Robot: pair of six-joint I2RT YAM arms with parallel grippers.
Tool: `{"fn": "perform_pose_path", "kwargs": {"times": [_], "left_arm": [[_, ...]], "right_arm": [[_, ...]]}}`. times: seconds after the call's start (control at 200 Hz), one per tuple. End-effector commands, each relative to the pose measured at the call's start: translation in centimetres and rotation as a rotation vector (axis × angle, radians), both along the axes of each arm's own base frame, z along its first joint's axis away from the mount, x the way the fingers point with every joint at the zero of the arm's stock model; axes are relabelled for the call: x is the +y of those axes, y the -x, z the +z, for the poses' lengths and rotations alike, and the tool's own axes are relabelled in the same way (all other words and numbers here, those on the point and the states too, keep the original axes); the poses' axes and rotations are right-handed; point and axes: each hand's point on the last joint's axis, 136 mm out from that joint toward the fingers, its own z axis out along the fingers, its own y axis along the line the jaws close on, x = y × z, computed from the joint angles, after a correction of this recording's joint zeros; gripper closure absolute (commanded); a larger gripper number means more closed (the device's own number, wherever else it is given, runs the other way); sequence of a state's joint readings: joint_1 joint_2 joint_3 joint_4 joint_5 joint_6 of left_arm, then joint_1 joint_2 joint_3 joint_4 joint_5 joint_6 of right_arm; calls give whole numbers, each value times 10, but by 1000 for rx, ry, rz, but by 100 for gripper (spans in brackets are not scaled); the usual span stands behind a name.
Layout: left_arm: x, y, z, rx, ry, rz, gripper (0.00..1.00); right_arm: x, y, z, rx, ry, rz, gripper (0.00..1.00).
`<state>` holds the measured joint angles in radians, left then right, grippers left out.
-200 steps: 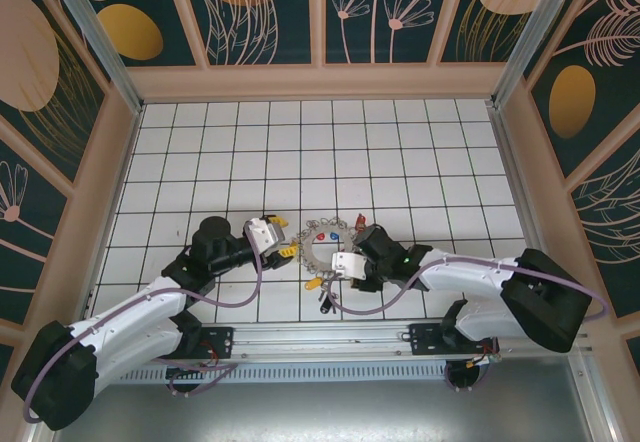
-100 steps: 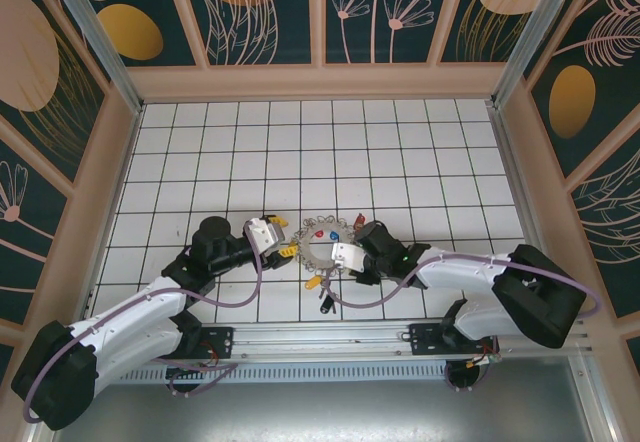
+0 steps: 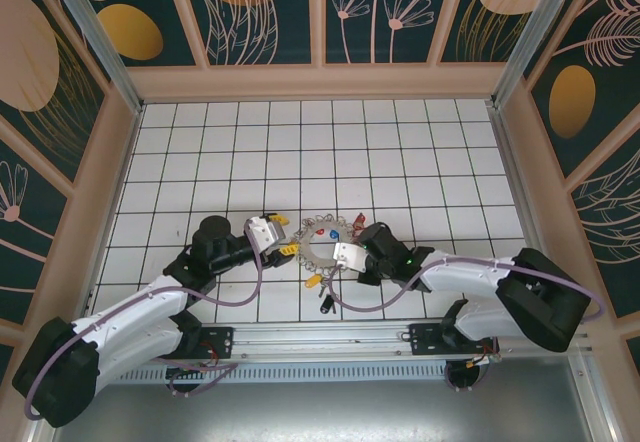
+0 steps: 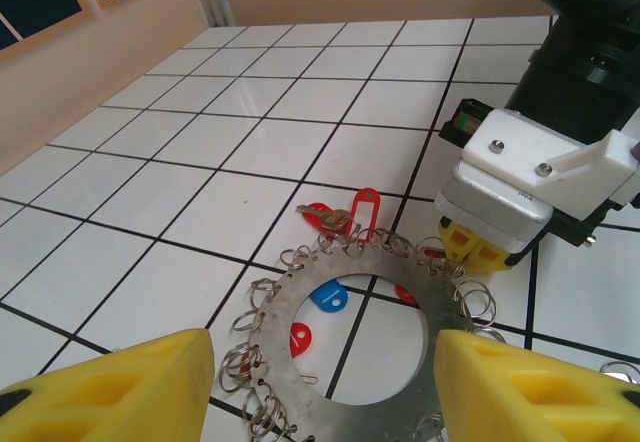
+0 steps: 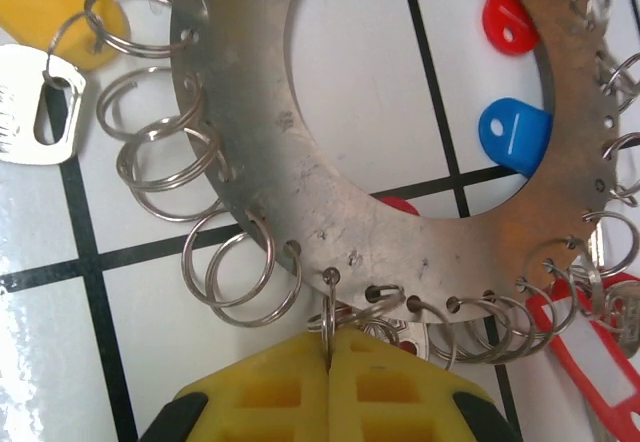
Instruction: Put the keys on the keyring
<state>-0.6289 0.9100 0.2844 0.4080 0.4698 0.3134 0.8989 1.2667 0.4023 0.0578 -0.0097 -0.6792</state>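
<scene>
Keyring point(image 5: 330, 192) flat on tiled surface point(image 3: 300, 152) between both arms, small split rings all round rim. Right fingers point(image 5: 270, 392) pressed together on one split ring point(image 5: 328, 312) at rim. Left fingers point(image 4: 110, 382) apart, flanking keyring's near edge. Red and blue keys point(image 5: 515, 134) lie inside hole; yellow key point(image 3: 313, 283) just outside rim.

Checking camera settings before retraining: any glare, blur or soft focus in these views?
Top external: sharp, evenly lit, no glare on the table. Left wrist: left gripper's fingers close to the lens and slightly soft, mild sheen on the tiles. Right wrist: keyring crisp with dull glints, nothing blown out.
</scene>
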Motion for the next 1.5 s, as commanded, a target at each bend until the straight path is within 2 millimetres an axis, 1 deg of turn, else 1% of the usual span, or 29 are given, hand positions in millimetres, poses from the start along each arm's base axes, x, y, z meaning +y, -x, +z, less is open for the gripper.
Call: {"fn": "perform_pose_path", "kwargs": {"times": [0.0, 0.025, 0.185, 0.26, 0.33, 0.39, 0.455, 0.526, 0.606, 0.711, 0.771, 0.851, 0.906, 1.046, 1.136, 1.201, 1.361, 1.457, 1.497], "left_arm": [[-9, 1, 21, -52, 29, -48, 39], [-9, 1, 21, -55, 26, -53, 39], [-16, 2, 28, -92, 12, -103, 38], [-22, 5, 31, -115, 2, -157, 37], [-26, 7, 33, -132, -21, -206, 37], [-29, 4, 38, -157, -34, -215, 37], [-29, -5, 47, -190, -29, -180, 37], [-32, -9, 55, -226, -29, -182, 38], [-37, -8, 59, -251, -46, -225, 41], [-42, -8, 57, -267, -79, -280, 46], [-45, -10, 62, -277, -69, -282, 48], [-46, -10, 70, -322, -44, -288, 49], [-46, -9, 69, -351, -50, -295, 48], [-47, -4, 55, -370, -111, -353, 48], [-49, 4, 60, -384, -75, -390, 48], [-50, 6, 64, -393, -57, -401, 48], [-50, 0, 64, -426, -84, -387, 47], [-53, 9, 58, -450, -84, -462, 45], [-55, 9, 57, -450, -78, -474, 45]], "right_arm": [[9, 2, 18, -36, -76, 47, 98], [10, 3, 20, -40, -88, 53, 100], [13, 5, 39, -85, -130, 91, 100], [15, 7, 52, -107, -148, 117, 100], [16, 4, 66, -144, -156, 131, 100], [17, 1, 75, -169, -144, 146, 100], [19, 0, 86, -188, -122, 176, 100], [22, -2, 97, -207, -104, 205, 100], [26, -5, 110, -228, -84, 238, 100], [31, -7, 121, -236, -52, 285, 100], [34, -7, 126, -236, -40, 314, 100], [37, -9, 134, -229, -21, 339, 100], [40, -9, 139, -228, -17, 354, 100], [47, -7, 157, -230, -63, 387, 100], [49, -5, 163, -222, -76, 407, 100], [49, -2, 166, -212, -72, 423, 100], [54, 8, 182, -171, -114, 450, 100], [59, 9, 191, -178, -159, 454, 100], [60, 9, 193, -179, -170, 455, 100]]}}
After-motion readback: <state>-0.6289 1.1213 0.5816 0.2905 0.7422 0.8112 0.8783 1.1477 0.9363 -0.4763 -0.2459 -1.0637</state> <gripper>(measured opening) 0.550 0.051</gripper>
